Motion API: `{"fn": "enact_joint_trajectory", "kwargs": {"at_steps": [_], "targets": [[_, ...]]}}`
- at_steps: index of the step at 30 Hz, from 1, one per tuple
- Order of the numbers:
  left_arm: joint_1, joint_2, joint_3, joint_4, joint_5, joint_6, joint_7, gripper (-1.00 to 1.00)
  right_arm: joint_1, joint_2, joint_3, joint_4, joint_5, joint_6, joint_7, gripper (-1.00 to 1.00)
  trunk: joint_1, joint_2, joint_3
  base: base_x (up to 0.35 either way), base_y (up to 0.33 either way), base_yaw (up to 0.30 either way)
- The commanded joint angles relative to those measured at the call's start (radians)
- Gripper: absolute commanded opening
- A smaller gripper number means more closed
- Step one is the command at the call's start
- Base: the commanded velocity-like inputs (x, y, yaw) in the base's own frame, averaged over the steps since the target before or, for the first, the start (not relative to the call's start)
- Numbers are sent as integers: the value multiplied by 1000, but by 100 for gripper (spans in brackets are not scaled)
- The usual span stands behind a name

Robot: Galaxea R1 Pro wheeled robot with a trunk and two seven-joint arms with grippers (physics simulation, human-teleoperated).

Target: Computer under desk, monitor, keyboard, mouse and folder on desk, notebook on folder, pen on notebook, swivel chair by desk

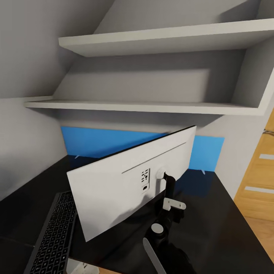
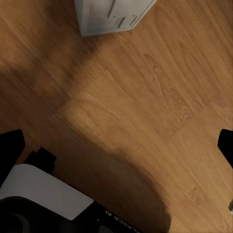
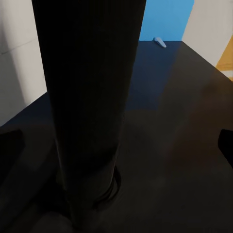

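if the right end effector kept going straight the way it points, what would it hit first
Most likely the monitor's black stand: in the right wrist view that post rises from the desk close in front, between the fingertips at the picture's edges. How near it is cannot be judged.

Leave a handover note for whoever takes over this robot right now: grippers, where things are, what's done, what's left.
Right gripper: open, fingers either side of the monitor's black stand.
Left gripper: open, empty, over the wood floor.
Monitor stands on the desk, back toward the robot; keyboard lies on the desk beside it. Computer is on the floor.
Left: mouse, folder, notebook, pen, chair.
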Motion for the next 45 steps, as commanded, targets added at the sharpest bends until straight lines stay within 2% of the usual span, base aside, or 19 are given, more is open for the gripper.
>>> {"fn": "enact_joint_trajectory", "kwargs": {"at_steps": [1,37,45], "targets": [[0,1,-6,-2,9,1,9,100,-1,0,1,-1,-3,10,-6,100,0,-1,-1,2,0,0],[0,0,-6,-2,10,-1,10,100,-2,0,0,-1,-3,11,-6,100,0,-1,-1,13,-10,0],[31,0,-6,-9,9,-5,9,100,-4,-1,0,-1,-3,11,-6,100,0,-1,-1,0,0,0]]}}
